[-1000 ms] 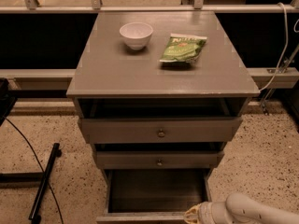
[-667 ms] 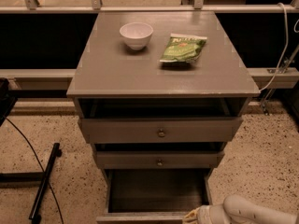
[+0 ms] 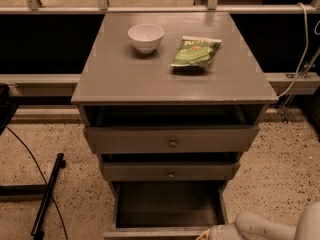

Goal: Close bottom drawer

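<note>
The bottom drawer (image 3: 167, 204) is the lowest and narrowest of three grey drawers and stands pulled far out, showing its dark boxy inside. Its front panel (image 3: 150, 232) runs along the bottom edge of the camera view; its knob is out of view. My gripper (image 3: 212, 232), a white arm end, sits at the bottom right, against the right end of that front panel. Most of it is cut off by the view's edge.
The mid-width drawer (image 3: 170, 171) and the widest drawer (image 3: 171, 140) above are both partly open, with brass knobs. On the cabinet top (image 3: 115, 74) stand a white bowl (image 3: 145, 37) and a green snack bag (image 3: 195, 51). A black stand and cable (image 3: 45, 196) lie on the floor at left.
The arm end has moved down at the bottom drawer's front edge. The drawers look as they did.
</note>
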Robot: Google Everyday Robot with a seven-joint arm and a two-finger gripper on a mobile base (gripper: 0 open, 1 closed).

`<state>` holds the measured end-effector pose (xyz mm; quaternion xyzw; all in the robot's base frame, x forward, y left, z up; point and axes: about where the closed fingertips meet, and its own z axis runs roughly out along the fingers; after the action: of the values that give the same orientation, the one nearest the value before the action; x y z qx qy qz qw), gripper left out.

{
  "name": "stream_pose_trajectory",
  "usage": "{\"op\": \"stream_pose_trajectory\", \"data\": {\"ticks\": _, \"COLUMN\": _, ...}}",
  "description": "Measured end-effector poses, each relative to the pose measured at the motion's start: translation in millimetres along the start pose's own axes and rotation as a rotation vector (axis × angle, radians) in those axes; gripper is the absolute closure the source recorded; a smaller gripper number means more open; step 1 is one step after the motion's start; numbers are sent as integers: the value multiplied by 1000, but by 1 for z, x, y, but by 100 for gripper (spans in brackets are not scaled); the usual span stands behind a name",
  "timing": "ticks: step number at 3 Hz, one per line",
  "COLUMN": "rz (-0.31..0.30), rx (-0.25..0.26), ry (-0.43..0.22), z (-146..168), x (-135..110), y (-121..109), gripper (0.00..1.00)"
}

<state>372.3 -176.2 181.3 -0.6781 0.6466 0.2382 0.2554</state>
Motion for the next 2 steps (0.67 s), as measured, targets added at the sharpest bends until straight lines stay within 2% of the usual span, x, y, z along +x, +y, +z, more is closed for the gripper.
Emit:
{"op": "stream_pose_trajectory", "data": {"ticks": 1, "rz": 36, "rx": 1, "ry": -13, "z": 23, "x": 7, "y": 5, "gripper": 100}}
{"op": "stream_pose_trajectory", "data": {"ticks": 2, "rz": 66, "rx": 49, "ry": -33, "z": 43, "x": 3, "y": -5, "gripper": 100}}
